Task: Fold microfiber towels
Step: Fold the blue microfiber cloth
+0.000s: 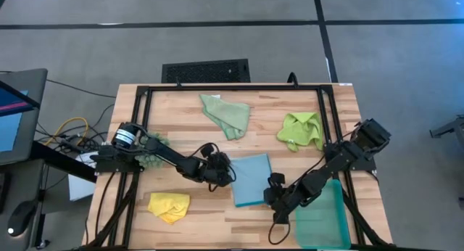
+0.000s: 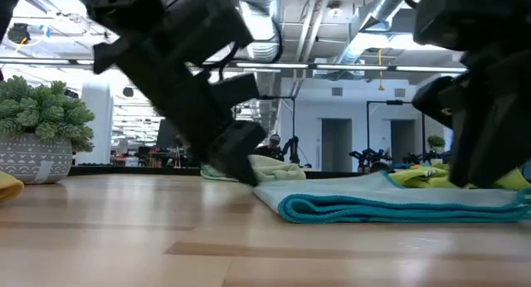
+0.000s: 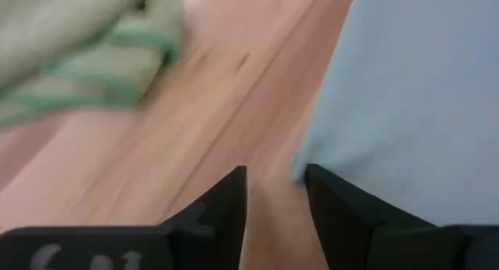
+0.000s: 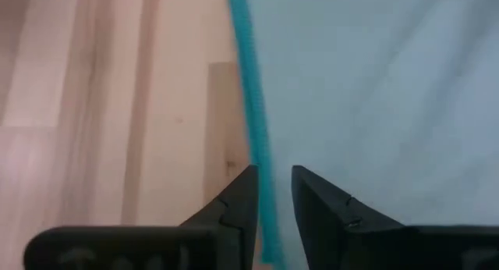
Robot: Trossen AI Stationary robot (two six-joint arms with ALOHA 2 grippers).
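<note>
The light blue towel lies folded flat on the wooden table's middle, and its teal hem shows doubled in the low view. My left gripper stands open low at the towel's left edge, with bare wood between its fingers. My right gripper is open at the towel's near right corner, its fingers either side of the teal hem. The sage green towel and the lime green towel lie crumpled at the far side. The yellow towel is at the near left. My left gripper has one finger right beside the light blue towel's left edge, slanting down from the table's left; whether it touches the cloth I cannot tell. My right gripper has the hem running between its open fingers; I cannot tell whether either finger touches it.
A teal plastic tray sits at the near right corner, under the right arm. A dark green spiky plant in a pot stands at the left, by the left arm's base. A black frame runs along the table's far edge and sides.
</note>
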